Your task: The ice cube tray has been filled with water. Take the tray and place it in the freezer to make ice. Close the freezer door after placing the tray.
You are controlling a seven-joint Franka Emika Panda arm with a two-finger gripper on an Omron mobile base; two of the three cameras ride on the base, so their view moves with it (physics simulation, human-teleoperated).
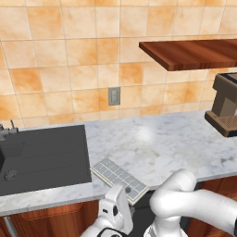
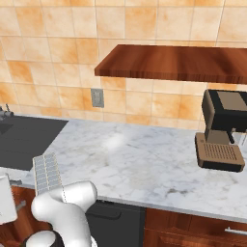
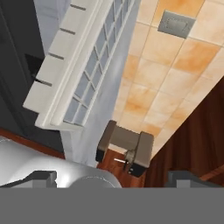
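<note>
The ice cube tray (image 1: 119,175) lies flat at the counter's (image 1: 162,143) front edge, lower middle of the left base view. In the hand view the wide-open pincer (image 3: 111,178) sits bottom centre, with the tray toward upper left, untouched.

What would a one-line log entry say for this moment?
claw: open, empty | ice cube tray: on counter front edge, beside sink | stage: approaching
</note>
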